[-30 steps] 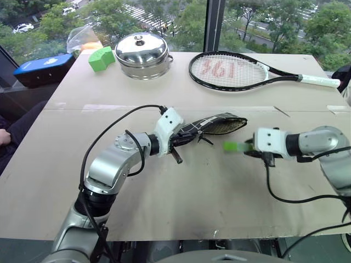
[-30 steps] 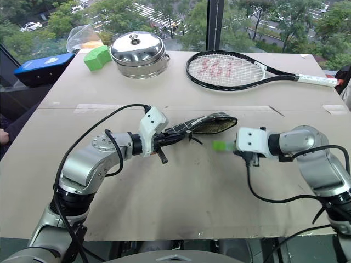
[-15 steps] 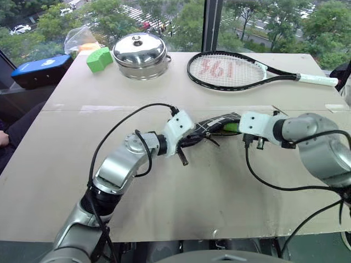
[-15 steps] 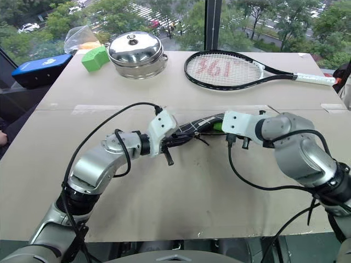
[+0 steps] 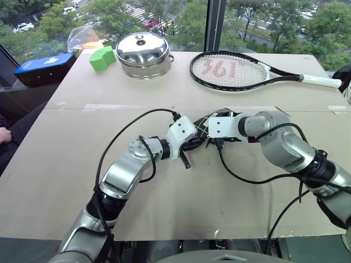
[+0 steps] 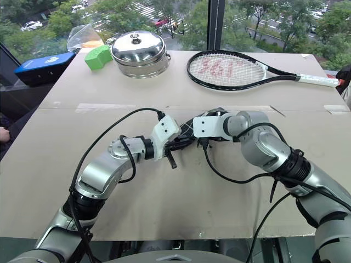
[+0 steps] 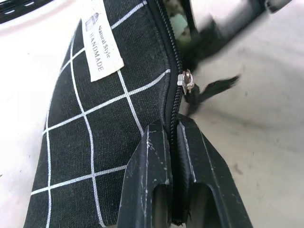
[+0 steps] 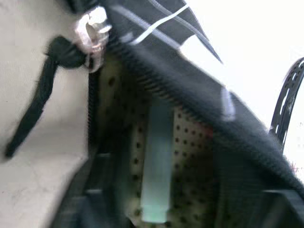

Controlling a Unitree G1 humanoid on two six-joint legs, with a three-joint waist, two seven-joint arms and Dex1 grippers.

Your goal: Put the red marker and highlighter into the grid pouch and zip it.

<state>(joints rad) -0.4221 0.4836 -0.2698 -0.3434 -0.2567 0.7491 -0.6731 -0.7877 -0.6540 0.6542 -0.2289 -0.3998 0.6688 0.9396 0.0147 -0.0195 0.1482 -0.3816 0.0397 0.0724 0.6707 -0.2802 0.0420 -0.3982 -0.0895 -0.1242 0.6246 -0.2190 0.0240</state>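
Between the two black fingers of the left gripper (image 7: 173,135), the zipper edge of the grid pouch (image 7: 99,137) is pinched tight; its black fabric carries white grid lines and a small white label. At two o'clock from that pinch, the right gripper (image 8: 171,204) stands with fingers spread inside the pouch mouth, the pale green highlighter (image 8: 156,166) lying on the dotted lining between them.

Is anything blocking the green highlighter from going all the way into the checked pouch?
Nothing visible blocks it. The highlighter already lies inside the open mouth of the pouch, against the dotted lining. The left gripper pinches the pouch's zipper edge, holding it steady.
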